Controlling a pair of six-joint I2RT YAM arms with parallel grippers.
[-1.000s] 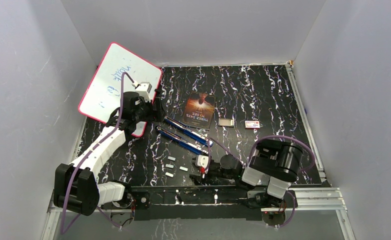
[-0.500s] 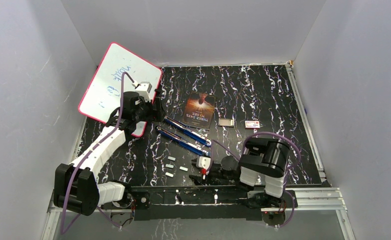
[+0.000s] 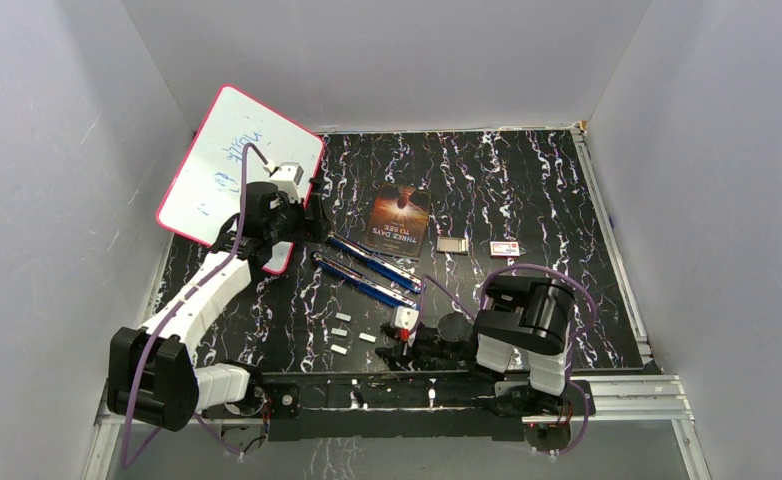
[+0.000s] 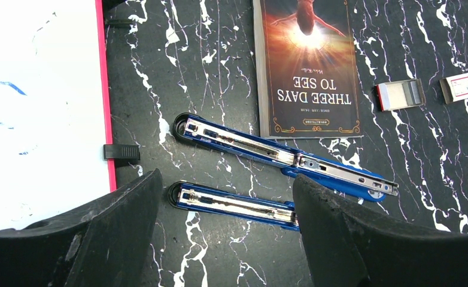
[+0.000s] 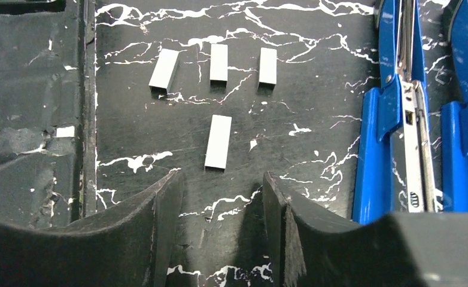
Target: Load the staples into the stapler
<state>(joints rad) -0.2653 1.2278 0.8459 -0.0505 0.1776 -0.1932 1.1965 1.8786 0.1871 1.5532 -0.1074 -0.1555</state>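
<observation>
The right gripper (image 5: 222, 194) is hovering low over the table, fingers apart and grasping nothing. One strip of the staples (image 5: 218, 142) is lying just ahead of its tips, with three more in a row beyond. Two blue staplers (image 5: 392, 119) are lying open nearby. The left gripper (image 4: 227, 194) is hanging released above them, near the whiteboard (image 4: 40, 107) and book (image 4: 306, 60).

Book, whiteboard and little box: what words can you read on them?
"THREE DAYS TO SEE": on the cover of the book, upside down in the left wrist view.
Small line under that title: too small to read.
Blue handwriting on the whiteboard: cannot be made out.
Print on the small red-and-white box: too small to read.
</observation>
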